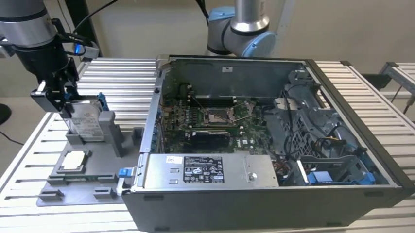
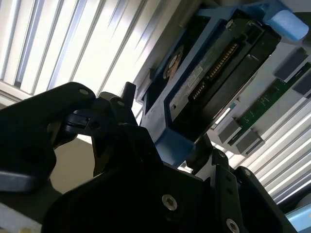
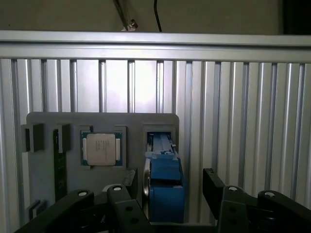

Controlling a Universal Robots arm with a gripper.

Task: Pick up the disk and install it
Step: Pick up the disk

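Silver-grey metal disk (image 1: 83,121), blue-bracketed, stands upright in a grey plastic holder (image 1: 97,135) in the exterior view, its lower part hidden; the black gripper (image 1: 70,108) sits over it. In the second wrist view, the disk's near end is in view between the fingers. In the first wrist view, the jaws are apart and straddle the disk, with one finger (image 3: 214,187) clear of it.

A slatted aluminium table (image 1: 363,92) carries an open computer case (image 1: 259,208) and, beside it, a grey fixture plate (image 1: 77,188).

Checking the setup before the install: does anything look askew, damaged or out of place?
Nothing stands out. The disk stands upright in its grey holder, with the open gripper straddling it. The chip lies flat in its pocket, and the computer case lies open on the table.
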